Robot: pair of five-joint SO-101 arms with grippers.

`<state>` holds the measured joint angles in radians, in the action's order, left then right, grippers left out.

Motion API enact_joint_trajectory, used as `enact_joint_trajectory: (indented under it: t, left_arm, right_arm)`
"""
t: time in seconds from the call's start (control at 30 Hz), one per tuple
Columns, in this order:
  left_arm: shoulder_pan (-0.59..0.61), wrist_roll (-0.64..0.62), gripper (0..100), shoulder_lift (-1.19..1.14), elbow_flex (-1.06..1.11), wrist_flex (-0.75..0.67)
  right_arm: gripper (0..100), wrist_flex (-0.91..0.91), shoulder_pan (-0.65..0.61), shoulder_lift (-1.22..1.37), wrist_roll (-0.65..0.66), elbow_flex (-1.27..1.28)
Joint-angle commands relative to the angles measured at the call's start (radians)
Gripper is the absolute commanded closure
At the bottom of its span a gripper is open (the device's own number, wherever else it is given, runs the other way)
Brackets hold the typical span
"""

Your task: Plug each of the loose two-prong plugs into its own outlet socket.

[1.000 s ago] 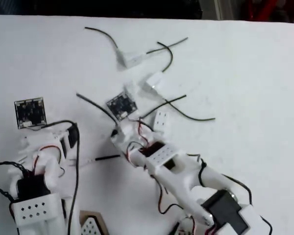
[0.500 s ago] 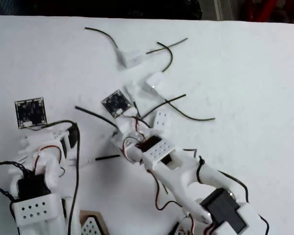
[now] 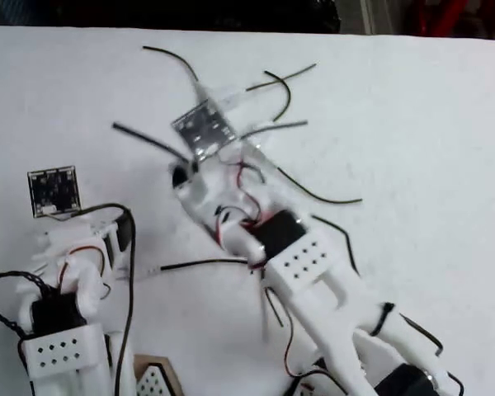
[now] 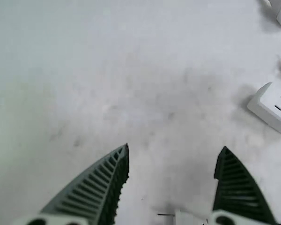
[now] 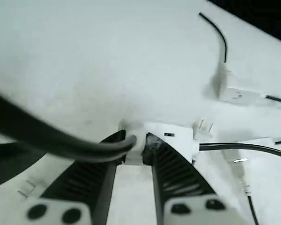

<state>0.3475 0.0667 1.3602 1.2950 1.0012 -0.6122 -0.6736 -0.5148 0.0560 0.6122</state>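
gripping a seemingly light, rigid plug (image 5: 171,138) by its white body, likely the surest hold given its springy cord (image 5: 61,140), the right claw (image 5: 133,154) hung over the table (image 5: 84,56) while the left claw (image 4: 171,171) gaped empty.

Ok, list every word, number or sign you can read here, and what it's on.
No readable words or numbers.
The black square circuit board: dotted pattern, no letters.
The second circuit board: blurred.
The white block beyond the held plug: dark mark, too small to read.
The outlet socket: slots, no print.
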Motion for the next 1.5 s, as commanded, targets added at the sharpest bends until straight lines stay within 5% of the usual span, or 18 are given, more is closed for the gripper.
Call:
enact_joint_trajectory:
  t: [0.0,0.37,0.63,0.9,1.17,1.47]
  left_arm:
    - [0.007,-0.003,71,0.008,-0.006,-0.023]
    - [0.007,-0.002,71,0.01,-0.003,-0.023]
    - [0.007,-0.005,71,0.01,-0.002,-0.023]
    - [0.007,-0.005,71,0.01,0.0,-0.023]
    - [0.007,-0.006,71,0.01,0.0,-0.023]
    - [0.007,-0.003,71,0.01,0.0,-0.023]
  right_arm:
    - [98.1,0.004,0.107,-0.044,0.015,-0.074]
    - [98.1,0.252,0.489,0.245,0.008,-0.077]
    - [98.1,0.512,0.604,0.492,0.014,-0.078]
    - [81.4,0.355,0.599,0.542,0.014,-0.18]
    - [91.1,0.073,0.533,0.364,0.008,-0.218]
    - [92.1,-0.189,0.26,0.26,0.005,-0.218]
